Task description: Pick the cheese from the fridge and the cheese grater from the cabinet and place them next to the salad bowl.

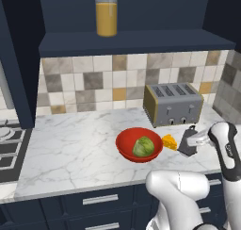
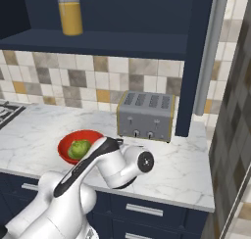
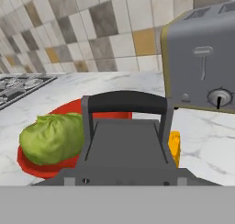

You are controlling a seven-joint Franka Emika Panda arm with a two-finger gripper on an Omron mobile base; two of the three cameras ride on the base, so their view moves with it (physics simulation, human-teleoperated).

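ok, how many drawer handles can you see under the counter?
4 in the left base view: one silver drawer handle below the counter, another beneath it, two right of the arm's white joint. The arm may hide more.

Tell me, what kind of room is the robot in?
A kitchen, it looks like. There's a silver toaster on a marble counter, a stove burner at the side, and a red salad bowl with lettuce.

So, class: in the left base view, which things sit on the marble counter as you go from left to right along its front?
salad bowl with its lettuce → cheese → cheese grater → gripper beside the grater.
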